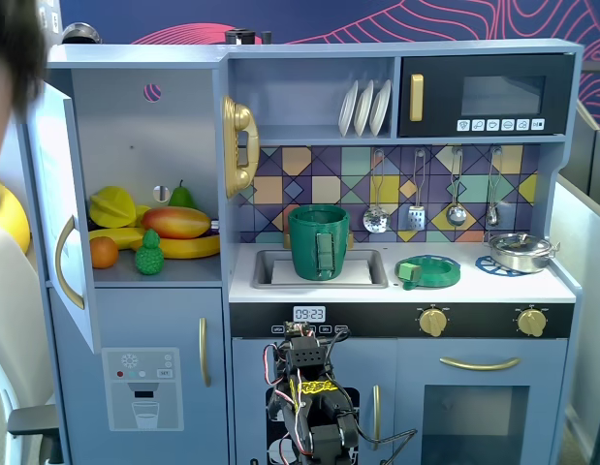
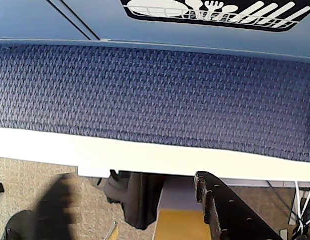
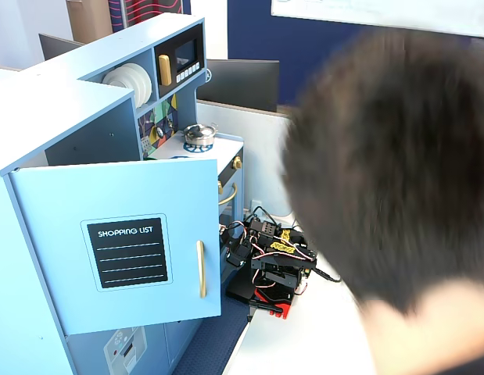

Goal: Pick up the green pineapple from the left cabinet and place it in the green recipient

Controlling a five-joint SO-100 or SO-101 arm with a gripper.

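Observation:
The green pineapple (image 1: 149,254) stands on the shelf of the left cabinet (image 1: 183,126), in front of a banana and a mango. The cabinet door (image 1: 59,194) is swung open; it also shows in the other fixed view (image 3: 116,242). The green recipient (image 1: 319,242) stands upright in the sink. My arm (image 1: 309,387) is folded low in front of the kitchen base, far below both, and it also shows folded in the side fixed view (image 3: 273,266). In the wrist view both black fingers show, with nothing between them; the left one is blurred.
An orange (image 1: 104,252), a pear (image 1: 181,197) and other fruit share the shelf. A flat green dish (image 1: 427,271) and a steel pot (image 1: 521,250) sit on the counter. A person's head (image 3: 398,172) blocks much of the side fixed view.

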